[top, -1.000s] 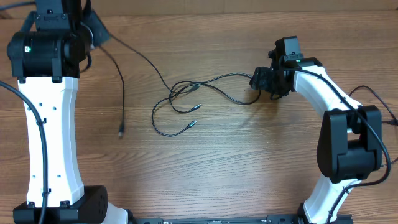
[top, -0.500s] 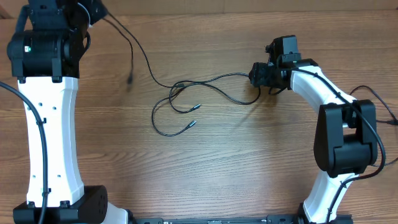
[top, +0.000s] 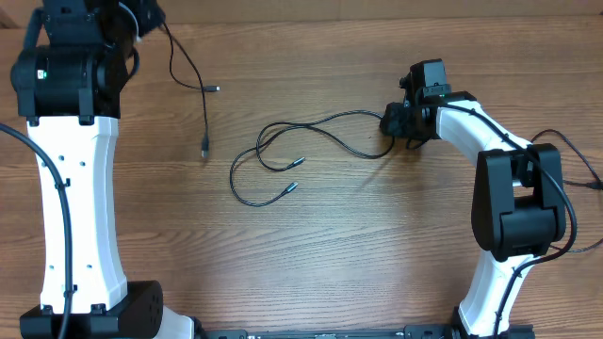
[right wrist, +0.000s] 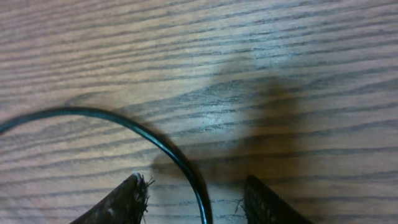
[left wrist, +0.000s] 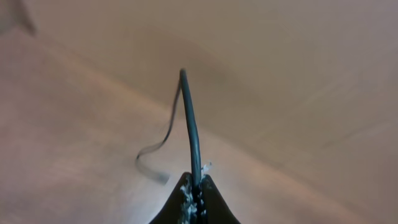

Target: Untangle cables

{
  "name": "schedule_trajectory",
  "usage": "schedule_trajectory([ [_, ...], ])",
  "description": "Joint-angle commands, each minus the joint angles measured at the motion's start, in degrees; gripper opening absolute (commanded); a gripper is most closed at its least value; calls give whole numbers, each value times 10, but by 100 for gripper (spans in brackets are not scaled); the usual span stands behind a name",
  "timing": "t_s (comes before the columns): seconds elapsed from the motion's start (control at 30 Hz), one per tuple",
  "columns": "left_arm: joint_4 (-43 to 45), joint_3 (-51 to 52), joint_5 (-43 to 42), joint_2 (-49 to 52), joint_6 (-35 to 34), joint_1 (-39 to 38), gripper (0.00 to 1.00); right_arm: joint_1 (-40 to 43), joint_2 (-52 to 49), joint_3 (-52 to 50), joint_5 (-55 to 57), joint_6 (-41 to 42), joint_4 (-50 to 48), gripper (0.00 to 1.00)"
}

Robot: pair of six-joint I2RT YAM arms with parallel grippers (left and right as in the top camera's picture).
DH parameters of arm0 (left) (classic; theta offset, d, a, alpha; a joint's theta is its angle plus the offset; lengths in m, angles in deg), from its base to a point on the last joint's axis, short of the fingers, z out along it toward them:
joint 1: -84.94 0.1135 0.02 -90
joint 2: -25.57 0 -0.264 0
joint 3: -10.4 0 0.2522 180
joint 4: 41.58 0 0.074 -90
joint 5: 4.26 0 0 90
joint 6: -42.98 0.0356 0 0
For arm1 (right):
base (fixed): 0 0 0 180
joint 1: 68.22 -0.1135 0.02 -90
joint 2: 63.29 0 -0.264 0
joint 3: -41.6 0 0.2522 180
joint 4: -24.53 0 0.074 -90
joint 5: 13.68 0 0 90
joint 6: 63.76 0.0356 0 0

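Observation:
My left gripper (top: 146,17) is at the far left back, raised, and shut on one thin black cable (top: 205,118). This cable hangs down from it, with one plug end (top: 215,88) and another (top: 204,149) near the table. In the left wrist view the fingertips (left wrist: 186,190) pinch this cable (left wrist: 189,118). A second black cable (top: 339,116) lies looped at the table's middle, with two silver-tipped ends (top: 300,160). My right gripper (top: 389,122) is open, low over this cable's right end. In the right wrist view the cable (right wrist: 180,163) runs between the spread fingers (right wrist: 134,193).
The wooden table (top: 377,245) carries both cables. The held cable hangs apart from the looped one, to its left. Another black cable lies at the far right edge.
The left gripper has pulled its cable up and back. The cable's free end has swung from lower left towards the back, and the cable now lies apart from the loop. The right gripper has barely shifted.

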Motion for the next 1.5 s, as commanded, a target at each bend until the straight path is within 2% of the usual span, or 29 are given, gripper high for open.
schedule_trajectory([
  [0.0,-71,-3,11,-1,-12,1,4,-3,-9,-3,6,-2,23,49],
  [0.03,-93,-3,11,-1,-12,1,4,-3,-9,-3,6,-2,31,48],
  [0.17,-177,-3,11,-1,-12,1,4,-5,-9,-4,11,-1,75,35],
  [0.23,-202,-3,11,-1,-12,1,4,-6,-9,-9,25,2,91,34],
  [0.3,-215,-3,11,-1,-12,1,4,-7,-9,-15,51,9,111,29],
  [0.43,-224,-3,11,-1,-12,1,4,-7,-9,-30,131,80,147,22],
  [0.63,-225,-3,10,-1,-12,1,4,-7,-9,-30,199,146,183,21],
  [0.83,-231,-3,10,-1,-12,1,4,3,-9,-30,297,265,244,20],
  [0.87,-231,-3,11,-1,-12,1,4,8,-9,-30,284,274,243,14],
  [0.9,-231,-3,11,-1,-12,1,4,11,-9,-29,263,273,238,7],
  [0.93,-231,-3,11,-1,-12,1,4,13,-9,-29,245,270,232,4],
  [1.1,-231,-3,10,-1,-12,1,4,15,-9,-28,130,185,200,4],
  [1.27,-233,-3,10,-1,-12,1,4,15,-5,-3,119,144,232,4],
  [1.47,-233,-3,10,-1,-12,1,4,15,27,88,144,132,320,4],
])
